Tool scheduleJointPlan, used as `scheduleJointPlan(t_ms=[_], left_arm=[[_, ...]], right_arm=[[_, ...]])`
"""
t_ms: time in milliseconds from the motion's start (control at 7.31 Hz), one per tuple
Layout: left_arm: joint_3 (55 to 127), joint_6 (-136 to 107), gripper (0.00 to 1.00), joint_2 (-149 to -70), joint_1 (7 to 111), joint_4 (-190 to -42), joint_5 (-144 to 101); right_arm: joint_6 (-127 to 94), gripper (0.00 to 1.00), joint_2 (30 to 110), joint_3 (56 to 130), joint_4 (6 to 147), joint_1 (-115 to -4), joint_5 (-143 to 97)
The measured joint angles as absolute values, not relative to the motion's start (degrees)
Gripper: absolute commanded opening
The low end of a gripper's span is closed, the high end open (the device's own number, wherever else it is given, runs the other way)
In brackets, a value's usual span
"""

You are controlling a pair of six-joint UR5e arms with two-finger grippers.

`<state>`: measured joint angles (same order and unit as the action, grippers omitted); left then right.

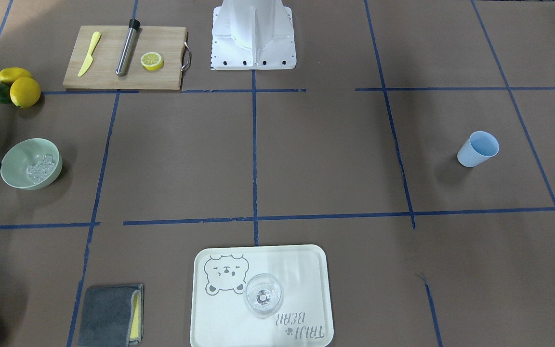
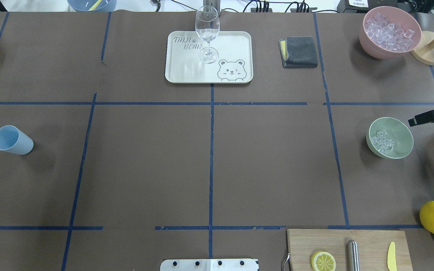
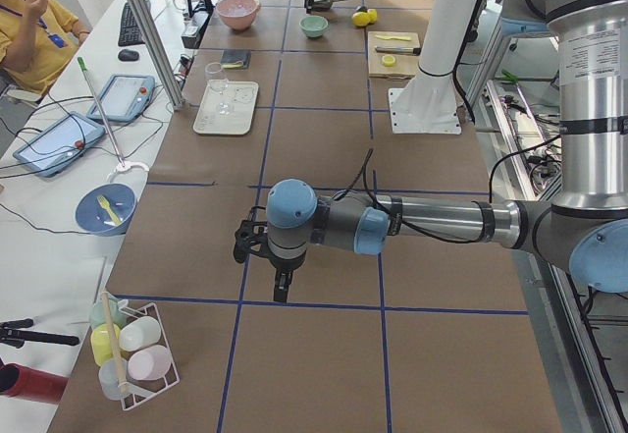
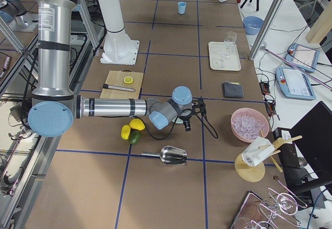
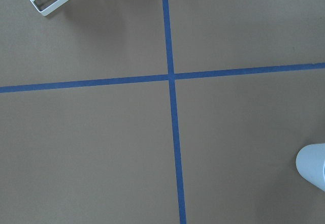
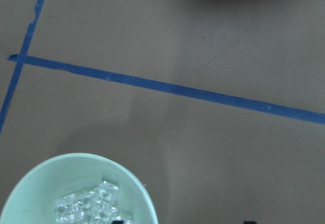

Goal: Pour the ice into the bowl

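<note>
The ice (image 2: 383, 141) is already lying in the bowl (image 2: 401, 138), a small heap of clear cubes banked against the wall farthest from the right end effector (image 2: 418, 119). The pour itself is therefore looking done, and the step in hand is reading as the closing one rather than a fresh scoop. That end effector is hanging just beside the bowl's rim, on the side toward the bench (image 2: 269, 165) end; whether it is grazing the rim is not clear. In its wrist view only two dark tips are peeking in at the bottom edge, set apart with nothing between them, so it is probably standing spread and carrying nothing, though the view is thin. A metal scoop (image 4: 172, 155) is lying on the bench near it, on the side away from the bowl, and a pink container (image 2: 390, 34) full of cubes is sitting well beyond it. The left end effector (image 3: 280, 278) is hovering far from all this over bare bench, with a light blue cup (image 5: 312, 165) just off to one side. Its fingers are not showing in its own camera, so I cannot tell how it is set. The next move is likely calling for a clean rise away from the rim without nudging the bowl.
</note>
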<state>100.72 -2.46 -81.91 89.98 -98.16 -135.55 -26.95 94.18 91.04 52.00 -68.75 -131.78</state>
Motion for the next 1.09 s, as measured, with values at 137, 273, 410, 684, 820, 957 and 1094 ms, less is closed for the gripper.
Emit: scheduleJointPlan(t_ms=[137, 273, 410, 684, 820, 957, 1094], left_arm=[[100.6, -2.5, 1.00, -81.9, 89.9, -98.4, -135.6], [100.6, -2.5, 1.00, -81.9, 89.9, -98.6, -135.6], [100.6, -2.5, 1.00, -81.9, 89.9, -98.7, -135.7], [100.7, -2.5, 1.00, -81.9, 89.8, -99.5, -135.7], [100.6, -2.5, 1.00, -81.9, 89.8, -100.1, -135.8], [100.6, -2.5, 1.00, -81.8, 89.8, -100.5, -135.8], [100.5, -2.5, 1.00, -81.8, 89.8, -100.6, -135.8]], right_arm=[[-19.8, 1.00, 93.8, 91.8, 58.9, -73.3, -131.9], [-11.5, 1.00, 92.4, 93.9, 69.4, -78.5, -132.1], [-4.2, 1.00, 91.0, 97.2, 81.6, -83.1, -131.5], [2.4, 1.00, 94.8, 101.7, 94.5, -87.6, -129.3], [3.0, 1.00, 96.4, 102.3, 95.9, -88.2, -129.0], [3.2, 1.00, 96.9, 102.6, 96.4, -88.4, -129.0], [3.3, 1.00, 96.8, 102.6, 96.6, -88.4, -129.3]])
